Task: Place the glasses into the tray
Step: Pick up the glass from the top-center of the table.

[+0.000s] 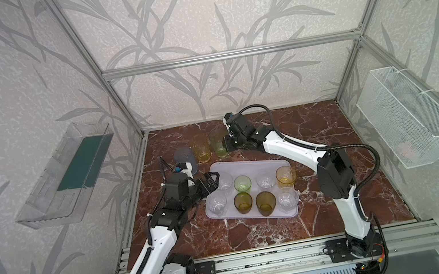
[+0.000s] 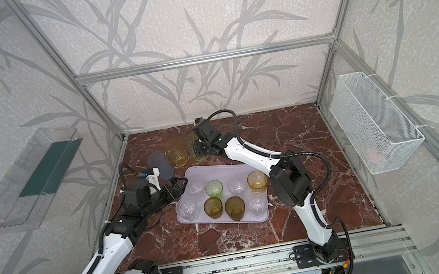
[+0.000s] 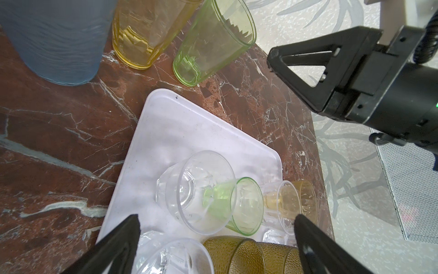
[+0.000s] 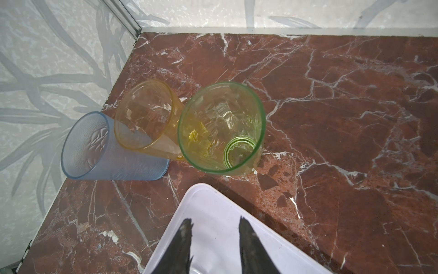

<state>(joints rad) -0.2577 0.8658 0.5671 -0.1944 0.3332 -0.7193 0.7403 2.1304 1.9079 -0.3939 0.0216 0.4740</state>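
The left pincer [image 1: 213,181] is wide apart by the tray [image 1: 247,165]. Behind the tray stand the blue glass [image 4: 94,147], yellow glass [image 4: 144,113] and green glass [image 4: 220,125], all upright. The right pincer [image 4: 214,221], slightly apart and empty, is nearer; the green glass is just ahead.

Bright, even light, faint shadows; the tray [image 3: 180,132] shows pale lilac in the left wrist view.

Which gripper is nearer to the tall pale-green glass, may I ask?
Right. The right gripper is close beside the pale-green glass; the left gripper is farther, at the tray.
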